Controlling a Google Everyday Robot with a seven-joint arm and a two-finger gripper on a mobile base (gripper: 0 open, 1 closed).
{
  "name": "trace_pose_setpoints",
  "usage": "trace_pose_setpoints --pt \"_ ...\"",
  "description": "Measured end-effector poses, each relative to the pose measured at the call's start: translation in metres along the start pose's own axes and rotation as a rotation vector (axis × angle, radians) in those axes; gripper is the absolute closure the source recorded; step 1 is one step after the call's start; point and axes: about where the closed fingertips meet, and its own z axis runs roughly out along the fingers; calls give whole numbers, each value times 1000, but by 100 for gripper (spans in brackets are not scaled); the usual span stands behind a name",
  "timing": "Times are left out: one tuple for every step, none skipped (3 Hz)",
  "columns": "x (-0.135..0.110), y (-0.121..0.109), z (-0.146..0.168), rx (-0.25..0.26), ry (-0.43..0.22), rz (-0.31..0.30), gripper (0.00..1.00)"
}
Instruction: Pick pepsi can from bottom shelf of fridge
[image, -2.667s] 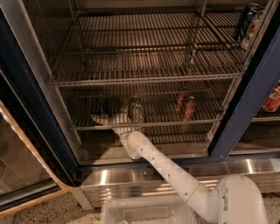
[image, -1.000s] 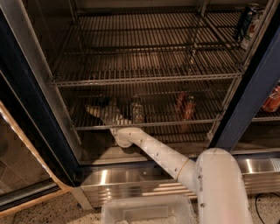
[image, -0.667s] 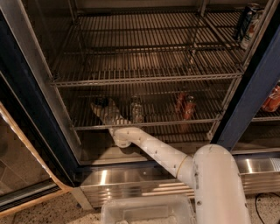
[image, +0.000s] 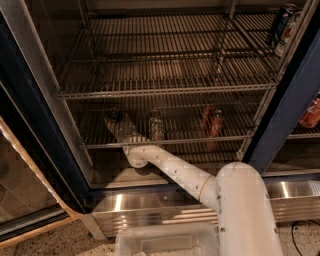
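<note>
The fridge (image: 292, 105) stands open, with a dark blue frame and wire racks. My gripper (image: 119, 126) reaches under the front rail of the bottom shelf (image: 200, 140), at its left part. A small dark can, the pepsi can (image: 115, 116), stands right behind the gripper's tip and is partly hidden by it. I cannot tell whether the gripper touches the can. My white arm (image: 170, 167) runs from the lower right up to the shelf.
A clear silvery bottle-like container (image: 156, 126) stands just right of the gripper. Red cans (image: 211, 120) stand further right on the same shelf. A wider rack (image: 165, 90) is above. Cans (image: 281, 22) sit at the top right. A steel base panel (image: 150, 205) lies below.
The gripper shifted left along the bottom shelf, then edged slightly further left, staying at the dark can. The arm's near link has swung closer to the camera.
</note>
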Motion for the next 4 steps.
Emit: trace_pose_setpoints --pt "-2 5 9 -20 -4 9 85" --pt "-5 8 15 -29 -15 16 62" --pt "-6 10 19 -37 -27 25 39" --pt "-6 10 20 -41 -32 32 15"
